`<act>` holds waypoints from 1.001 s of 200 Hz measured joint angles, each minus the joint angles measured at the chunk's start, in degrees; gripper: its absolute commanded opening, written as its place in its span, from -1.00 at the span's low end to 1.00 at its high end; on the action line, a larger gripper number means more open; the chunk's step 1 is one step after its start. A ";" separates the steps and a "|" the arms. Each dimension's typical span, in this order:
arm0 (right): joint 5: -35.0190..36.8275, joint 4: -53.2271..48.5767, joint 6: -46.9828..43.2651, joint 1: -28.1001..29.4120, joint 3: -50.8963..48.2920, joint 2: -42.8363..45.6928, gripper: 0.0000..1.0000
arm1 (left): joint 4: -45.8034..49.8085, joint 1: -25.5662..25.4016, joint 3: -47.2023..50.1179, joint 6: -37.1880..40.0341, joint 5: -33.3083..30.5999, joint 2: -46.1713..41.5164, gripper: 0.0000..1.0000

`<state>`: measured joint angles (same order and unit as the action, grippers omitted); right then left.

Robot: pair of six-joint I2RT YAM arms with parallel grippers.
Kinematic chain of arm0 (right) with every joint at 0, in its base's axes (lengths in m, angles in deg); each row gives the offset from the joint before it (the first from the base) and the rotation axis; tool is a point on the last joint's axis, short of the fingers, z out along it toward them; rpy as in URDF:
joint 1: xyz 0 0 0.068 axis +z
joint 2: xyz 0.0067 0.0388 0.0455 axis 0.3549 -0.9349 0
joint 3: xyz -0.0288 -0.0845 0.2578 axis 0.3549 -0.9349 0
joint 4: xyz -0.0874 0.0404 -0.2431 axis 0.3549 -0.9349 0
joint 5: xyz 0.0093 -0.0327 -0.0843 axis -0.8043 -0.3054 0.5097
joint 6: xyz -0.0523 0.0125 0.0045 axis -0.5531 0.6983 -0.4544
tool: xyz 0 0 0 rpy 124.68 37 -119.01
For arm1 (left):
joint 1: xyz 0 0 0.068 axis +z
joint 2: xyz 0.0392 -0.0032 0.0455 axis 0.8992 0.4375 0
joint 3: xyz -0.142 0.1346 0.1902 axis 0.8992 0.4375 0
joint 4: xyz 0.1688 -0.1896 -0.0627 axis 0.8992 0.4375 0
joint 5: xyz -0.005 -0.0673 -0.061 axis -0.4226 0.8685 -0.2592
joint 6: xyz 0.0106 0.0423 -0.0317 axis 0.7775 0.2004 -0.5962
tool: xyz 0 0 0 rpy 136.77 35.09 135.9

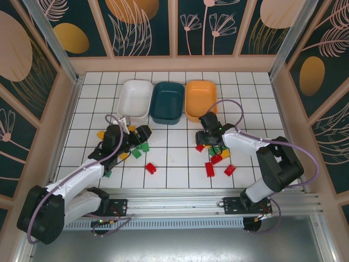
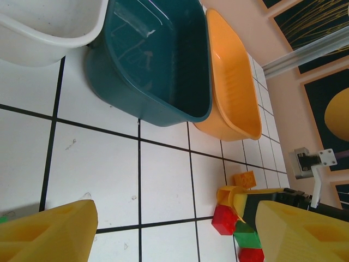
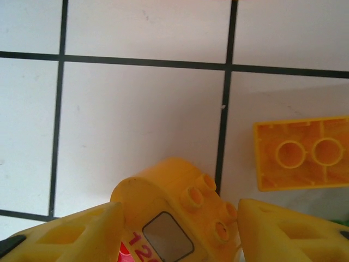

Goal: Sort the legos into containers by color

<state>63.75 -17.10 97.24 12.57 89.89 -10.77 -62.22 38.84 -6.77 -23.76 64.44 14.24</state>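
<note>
Three containers stand in a row at the back: white [image 1: 134, 98], dark teal [image 1: 167, 101] and orange [image 1: 200, 100]. My right gripper [image 1: 207, 137] is low over the right-hand cluster of legos. Its yellow fingers [image 3: 65, 234] press both sides of a rounded yellow lego [image 3: 174, 213] with a printed label. An upturned orange lego [image 3: 302, 153] lies just beside it. My left gripper [image 1: 140, 135] hovers by the left cluster, open, with bare tile between its fingers [image 2: 49, 232]. Green legos [image 1: 143, 146] lie right under it.
Red legos [image 1: 209, 169] and a lone red one [image 1: 150, 168] lie toward the near edge. Orange [image 1: 100, 134] and green [image 1: 107, 173] bricks sit beside my left arm. The left wrist view looks past the teal container [image 2: 152, 60] to red [image 2: 224, 220] and green [image 2: 246, 239] bricks.
</note>
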 measured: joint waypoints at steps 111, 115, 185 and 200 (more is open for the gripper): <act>-4.26 0.72 0.15 -1.46 -1.86 0.83 0.20 | -1.05 0.00 0.15 -1.07 -0.61 -0.72 0.54; -4.42 0.79 0.20 -1.46 -1.86 0.83 0.21 | -1.03 0.00 0.15 -1.07 -0.61 -0.72 0.54; -4.00 1.14 -0.07 -1.33 -1.84 -0.57 0.18 | -1.05 0.00 0.37 -1.36 -0.63 -2.21 0.53; -2.54 1.11 -0.37 -1.07 -1.68 -1.90 0.06 | -1.05 0.00 0.37 -1.49 -0.63 -2.21 0.54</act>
<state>61.21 -15.98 96.87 11.50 88.20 -12.68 -63.27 38.84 -6.39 -25.25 63.81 12.03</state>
